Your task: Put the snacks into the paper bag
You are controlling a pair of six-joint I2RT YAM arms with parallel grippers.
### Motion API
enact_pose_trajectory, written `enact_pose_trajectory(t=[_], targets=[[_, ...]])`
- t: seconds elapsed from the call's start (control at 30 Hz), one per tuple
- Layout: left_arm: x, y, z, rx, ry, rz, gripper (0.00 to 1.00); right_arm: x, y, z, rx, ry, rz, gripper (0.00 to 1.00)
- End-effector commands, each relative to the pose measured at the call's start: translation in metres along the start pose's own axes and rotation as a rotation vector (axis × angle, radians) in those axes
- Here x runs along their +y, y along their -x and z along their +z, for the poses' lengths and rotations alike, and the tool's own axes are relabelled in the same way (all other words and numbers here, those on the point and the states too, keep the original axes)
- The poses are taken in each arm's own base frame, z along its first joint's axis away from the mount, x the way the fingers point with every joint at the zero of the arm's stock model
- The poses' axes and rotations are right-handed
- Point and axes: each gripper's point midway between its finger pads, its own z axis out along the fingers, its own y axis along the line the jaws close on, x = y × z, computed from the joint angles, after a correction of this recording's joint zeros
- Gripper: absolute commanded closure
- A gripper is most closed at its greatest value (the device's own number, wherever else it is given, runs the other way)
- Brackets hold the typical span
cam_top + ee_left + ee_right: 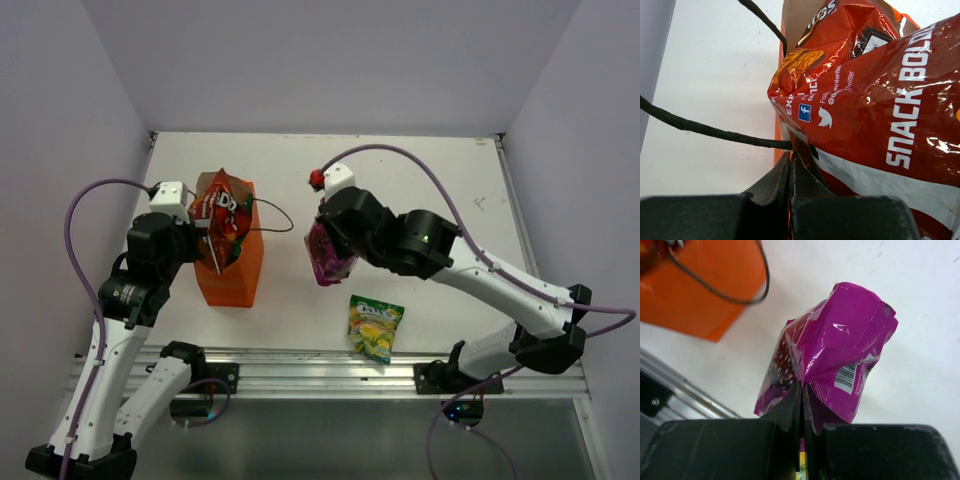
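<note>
The task looks about midway. The red Doritos bag point(222, 212) stands in the mouth of the orange paper bag point(238, 280), left of centre in the overhead view. Much of it sticks out above the rim, so it is in but not settled. The left gripper point(790, 166) is closed tight at the bag's rim, where a dark cord handle point(705, 129) meets the paper. Whether it pinches the paper wall or the Doritos edge cannot be told.

The right gripper point(801, 396) is clamped on the crumpled top of the purple packet point(840, 340), at the middle of the overhead frame and well apart from the paper bag. The packet is clear of the table. The yellow-green packet point(375, 327) lies flat at lower centre, just beside the metal rail point(330, 365) along the table's near edge, untouched. The green-and-white chip bag shows in no view, so it may be hidden inside the bag or lie out of frame.

That leaves the purple packet to carry over and drop in, then the yellow-green one.

For room, bare white table point(420, 170) lies between the purple packet and the bag. The second cord handle loops out from the bag's right side across that approach and could snag. The Doritos bag fills most of the opening, so the free gap looks narrow.
</note>
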Motion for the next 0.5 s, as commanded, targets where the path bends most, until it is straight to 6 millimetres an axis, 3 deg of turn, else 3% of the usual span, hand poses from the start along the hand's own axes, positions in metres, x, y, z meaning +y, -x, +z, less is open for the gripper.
enact_pose_trajectory(t=[0.0, 0.07, 0.13, 0.17, 0.2, 0.3, 0.4, 0.47], targets=[[-0.007, 0.008, 0.001, -0.028, -0.030, -0.002, 1.00, -0.023, 0.081, -0.035, -0.210, -0.105, -0.013, 1.00], [-0.008, 0.007, 0.002, -0.024, -0.035, -0.004, 1.00, -0.019, 0.113, -0.032, -0.293, -0.126, -0.020, 1.00], [-0.010, 0.008, 0.002, -0.027, -0.040, -0.005, 1.00, -0.016, 0.150, -0.044, -0.396, -0.118, 0.012, 1.00], [-0.009, 0.008, 0.002, -0.028, -0.041, -0.006, 1.00, -0.010, 0.162, -0.043, -0.425, -0.109, 0.018, 1.00], [-0.009, 0.008, 0.001, -0.027, -0.039, -0.006, 1.00, -0.002, 0.188, -0.044, -0.491, -0.094, 0.036, 1.00], [-0.009, 0.009, 0.001, -0.027, -0.037, -0.006, 1.00, 0.021, 0.230, -0.040, -0.585, -0.037, 0.057, 1.00], [-0.009, 0.012, -0.001, -0.032, -0.035, -0.008, 1.00, 0.037, 0.255, -0.046, -0.648, 0.031, 0.087, 1.00], [-0.008, 0.012, -0.001, -0.031, -0.030, -0.005, 1.00, 0.050, 0.259, -0.038, -0.661, 0.063, 0.101, 1.00]])
